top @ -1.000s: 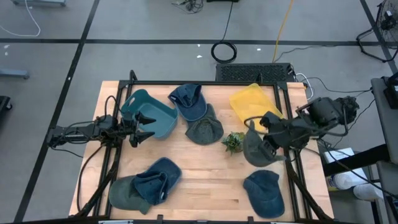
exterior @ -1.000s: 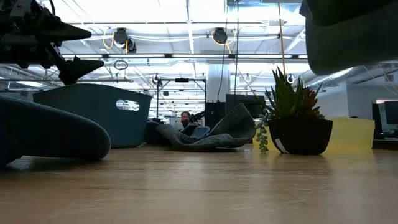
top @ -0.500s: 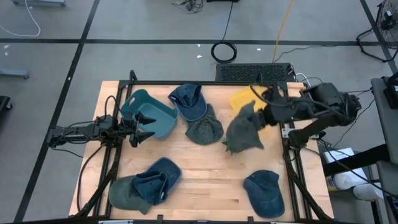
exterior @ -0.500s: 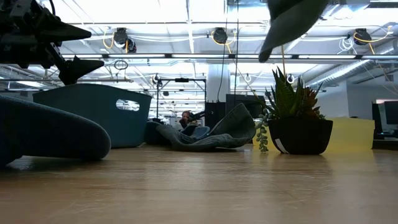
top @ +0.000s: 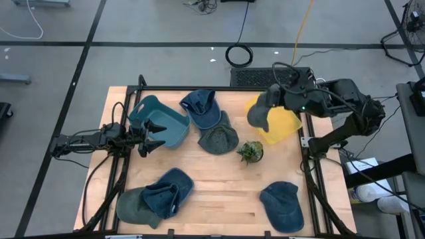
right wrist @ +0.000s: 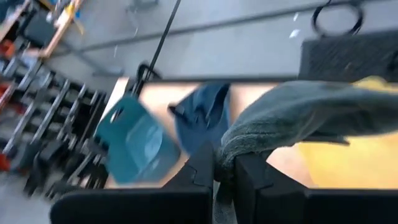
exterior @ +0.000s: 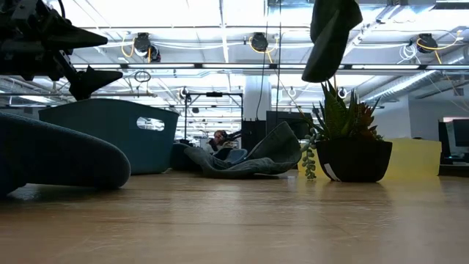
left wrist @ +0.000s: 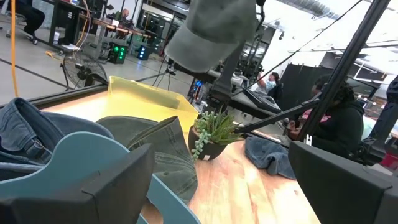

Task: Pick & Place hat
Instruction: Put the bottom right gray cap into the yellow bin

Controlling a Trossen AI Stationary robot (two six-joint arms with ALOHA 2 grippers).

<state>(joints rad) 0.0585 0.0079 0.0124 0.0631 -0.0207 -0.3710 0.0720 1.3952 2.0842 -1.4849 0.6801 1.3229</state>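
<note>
Grey-green hat [top: 260,109] hangs clamped in right jaws over yellow bin [top: 282,126]; left jaws apart.

Right hand [top: 269,106] clamped (left [top: 154,135] agape)

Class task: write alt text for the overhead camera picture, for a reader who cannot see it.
The right gripper holds a grey-green hat in the air over a yellow bin at the table's far right. The left gripper waits open beside a teal bin. More hats and a small potted plant lie on the wooden table.
</note>
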